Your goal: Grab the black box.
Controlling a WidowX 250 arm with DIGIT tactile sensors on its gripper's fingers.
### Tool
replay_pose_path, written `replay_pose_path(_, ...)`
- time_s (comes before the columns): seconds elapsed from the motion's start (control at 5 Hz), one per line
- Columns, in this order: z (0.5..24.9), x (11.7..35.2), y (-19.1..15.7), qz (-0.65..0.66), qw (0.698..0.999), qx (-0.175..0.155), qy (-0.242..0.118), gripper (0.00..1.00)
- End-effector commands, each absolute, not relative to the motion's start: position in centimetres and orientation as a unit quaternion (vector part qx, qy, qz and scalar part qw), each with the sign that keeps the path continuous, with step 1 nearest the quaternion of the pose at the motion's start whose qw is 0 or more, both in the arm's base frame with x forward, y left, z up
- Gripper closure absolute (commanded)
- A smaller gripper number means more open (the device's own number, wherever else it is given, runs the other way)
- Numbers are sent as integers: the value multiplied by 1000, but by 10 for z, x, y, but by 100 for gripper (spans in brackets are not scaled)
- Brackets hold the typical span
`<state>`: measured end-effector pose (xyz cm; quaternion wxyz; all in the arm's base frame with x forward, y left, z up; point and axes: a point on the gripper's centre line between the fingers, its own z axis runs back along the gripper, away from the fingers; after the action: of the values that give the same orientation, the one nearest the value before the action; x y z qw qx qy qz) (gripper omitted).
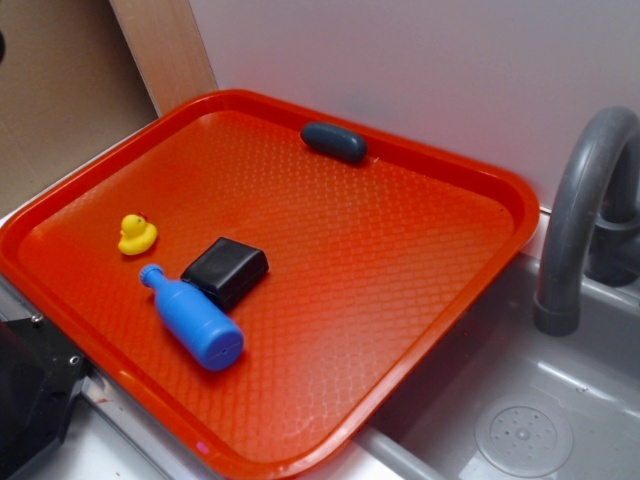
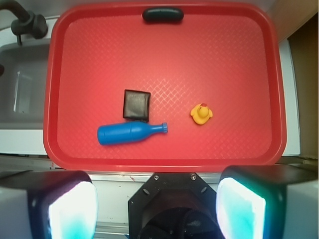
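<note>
Gaping wide, tool (image 2: 157, 199) hangs off-tray; unlabeled black box (image 2: 136, 105) touches blue bottle (image 2: 128, 133).

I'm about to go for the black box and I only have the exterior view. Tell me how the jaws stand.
Observer: In the wrist view the gripper has its jaws wide apart, with nothing between them.
Operator: Give me its place relative to the tray.
Observer: It shows outside the red tray, past the rim nearest the blue bottle. The black box lies just beyond that bottle.
Operator: Report the gap between box and bottle.
Observer: From above I see none; the box's edge seems to meet the bottle's body.
</note>
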<state>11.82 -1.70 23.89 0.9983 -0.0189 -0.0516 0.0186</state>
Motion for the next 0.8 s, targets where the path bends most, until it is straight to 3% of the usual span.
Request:
replay_pose_path(0.0, 173, 148, -18, 101, 992, -46, -64, 0)
replay_pose_path(0.2, 132, 183, -20, 133, 987, -61, -67, 0)
replay_pose_path(0.6, 90, 217, -46, 116, 990, -49, -63, 0)
